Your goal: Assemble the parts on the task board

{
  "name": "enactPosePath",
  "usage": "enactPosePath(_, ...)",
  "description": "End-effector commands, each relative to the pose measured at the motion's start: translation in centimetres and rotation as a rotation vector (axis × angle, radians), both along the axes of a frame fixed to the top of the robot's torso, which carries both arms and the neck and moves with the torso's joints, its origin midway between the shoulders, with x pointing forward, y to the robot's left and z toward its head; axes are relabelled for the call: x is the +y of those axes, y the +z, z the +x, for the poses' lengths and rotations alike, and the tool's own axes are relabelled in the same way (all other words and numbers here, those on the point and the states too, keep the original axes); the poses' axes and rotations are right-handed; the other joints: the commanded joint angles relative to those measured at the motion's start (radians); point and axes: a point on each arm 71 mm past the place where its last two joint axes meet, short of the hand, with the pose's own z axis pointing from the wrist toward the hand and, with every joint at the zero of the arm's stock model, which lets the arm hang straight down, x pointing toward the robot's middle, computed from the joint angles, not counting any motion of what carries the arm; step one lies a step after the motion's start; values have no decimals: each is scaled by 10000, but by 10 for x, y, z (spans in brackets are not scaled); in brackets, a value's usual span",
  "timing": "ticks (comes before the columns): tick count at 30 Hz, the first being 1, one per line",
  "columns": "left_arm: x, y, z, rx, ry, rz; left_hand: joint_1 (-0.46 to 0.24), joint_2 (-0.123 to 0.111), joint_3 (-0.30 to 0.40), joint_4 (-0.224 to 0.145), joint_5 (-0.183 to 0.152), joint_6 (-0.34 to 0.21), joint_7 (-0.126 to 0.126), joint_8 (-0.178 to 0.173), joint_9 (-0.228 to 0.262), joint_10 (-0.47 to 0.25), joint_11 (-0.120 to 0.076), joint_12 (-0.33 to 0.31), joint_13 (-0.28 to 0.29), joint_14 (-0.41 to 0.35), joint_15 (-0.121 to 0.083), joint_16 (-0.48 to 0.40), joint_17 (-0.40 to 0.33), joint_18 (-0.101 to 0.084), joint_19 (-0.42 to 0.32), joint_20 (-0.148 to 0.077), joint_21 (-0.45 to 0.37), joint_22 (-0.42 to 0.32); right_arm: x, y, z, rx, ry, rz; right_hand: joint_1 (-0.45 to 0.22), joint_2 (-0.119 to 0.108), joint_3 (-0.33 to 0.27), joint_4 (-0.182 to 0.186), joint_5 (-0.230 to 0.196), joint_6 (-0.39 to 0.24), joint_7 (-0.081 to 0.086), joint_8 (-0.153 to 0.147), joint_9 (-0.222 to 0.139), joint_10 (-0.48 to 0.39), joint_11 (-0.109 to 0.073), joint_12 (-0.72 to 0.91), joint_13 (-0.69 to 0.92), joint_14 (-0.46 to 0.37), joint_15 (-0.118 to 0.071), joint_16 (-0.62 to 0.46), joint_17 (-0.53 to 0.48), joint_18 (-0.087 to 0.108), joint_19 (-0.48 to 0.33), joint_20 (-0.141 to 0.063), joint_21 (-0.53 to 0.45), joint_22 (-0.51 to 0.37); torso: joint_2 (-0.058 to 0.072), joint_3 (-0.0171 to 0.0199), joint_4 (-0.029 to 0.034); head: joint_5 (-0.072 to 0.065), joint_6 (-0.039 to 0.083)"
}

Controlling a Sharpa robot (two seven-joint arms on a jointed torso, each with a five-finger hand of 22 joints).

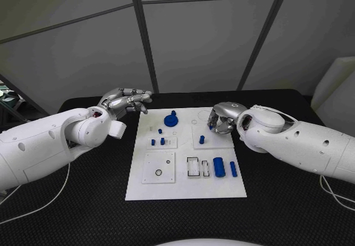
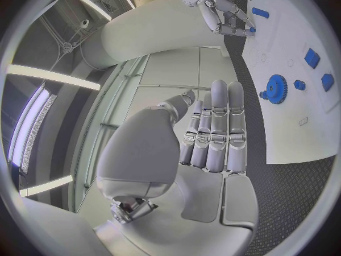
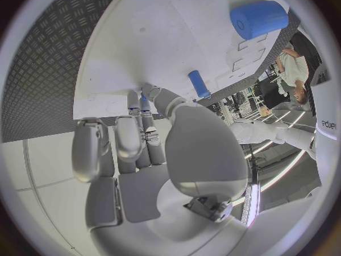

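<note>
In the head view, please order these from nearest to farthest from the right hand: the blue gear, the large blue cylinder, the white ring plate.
1. Blue gear, across the board's far end from the right hand.
2. Large blue cylinder, toward the near edge.
3. White ring plate, near left area.

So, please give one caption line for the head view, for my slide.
Both hands hover at the white task board, where a blue gear stands.

I can read almost nothing here. My right wrist view catches a short dark mark on a white panel (image 3: pixel 329 123) at the edge of the circle, but its letters are too small and bent for me to make out. I find no lettering on the task board (image 1: pixel 222 187) or its blue parts.
</note>
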Motion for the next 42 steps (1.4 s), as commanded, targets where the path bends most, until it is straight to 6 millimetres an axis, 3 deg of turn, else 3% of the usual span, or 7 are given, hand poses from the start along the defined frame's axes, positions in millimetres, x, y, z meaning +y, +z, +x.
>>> enactPosePath(1, 0, 2, 0, -121, -59, -169, -18, 92, -27, -51, 53, 49, 55, -69, 9, -75, -6, 66, 14, -8, 35, -60, -13, -116, 78, -12, -49, -14, 1, -9, -4, 269, -37, -194, 40, 210, -20, 20, 51, 129, -14, 35, 34, 148, -6, -65, -8, 225, -95, 49, 10, -196, 82, -42, 84, 638, 0, 10, -3, -12, -14)
enactPosePath(6, 1, 2, 1, -143, -30, -168, 4, 96, -26, -76, 60, 52, 55, -73, 14, -74, -8, 70, 19, 1, 33, -97, -28, -115, 85, -15, -71, -30, 4, -5, -6, 20, -7, -14, 11, 276, -56, 30, 55, 207, -36, 41, 47, 237, -28, -114, -26, 228, -111, 66, 3, -213, 117, -63, 142, 713, -5, 13, -25, 8, -31)
enactPosePath(17, 1, 2, 2, -154, -14, -168, 56, 100, -20, -132, 77, 53, 56, -83, 21, -76, -9, 73, 26, 21, 27, -154, -51, -113, 103, -21, -99, -51, 0, 2, -9, -384, -443, 645, -211, 300, -215, 149, 32, 243, -64, -12, 47, 329, -37, -262, -77, 221, -120, 69, -51, -233, 157, -82, 212, 804, -16, 0, 8, -61, -3)
enactPosePath(27, 3, 1, 3, -135, 68, -134, 47, 89, -52, -166, 42, 53, 70, -101, 31, -85, 7, 74, 35, -14, 50, -273, -94, -127, 75, -12, -170, -90, -4, 10, -17, -464, -686, 1294, -295, 284, -282, 197, 12, 250, -78, -42, 45, 364, -42, -332, -100, 218, -128, 68, -84, -246, 187, -88, 258, 864, -19, 3, -5, -70, 81)
enactPosePath(36, 2, 1, 3, -130, 86, -127, 43, 91, -59, -172, 38, 52, 73, -107, 33, -89, 11, 73, 37, -28, 56, -306, -104, -130, 60, -8, -194, -102, 8, 23, -33, -692, -215, 1979, -317, 259, -306, 205, 8, 244, -80, -58, 41, 369, -43, -360, -109, 216, -128, 67, -97, -251, 197, -89, 274, 886, -35, -15, 8, -37, 122)
enactPosePath(42, -1, 1, 3, -122, 42, -144, 43, 90, -63, -178, 36, 51, 74, -110, 34, -91, 13, 73, 38, -36, 59, -326, -111, -131, 52, -6, -208, -109, 30, 32, -47, -675, 462, 2537, -319, 255, -310, 206, 7, 243, -81, -62, 40, 371, -44, -368, -112, 218, -128, 74, -87, -255, 204, -90, 286, 900, -30, -12, 7, 99, 104)
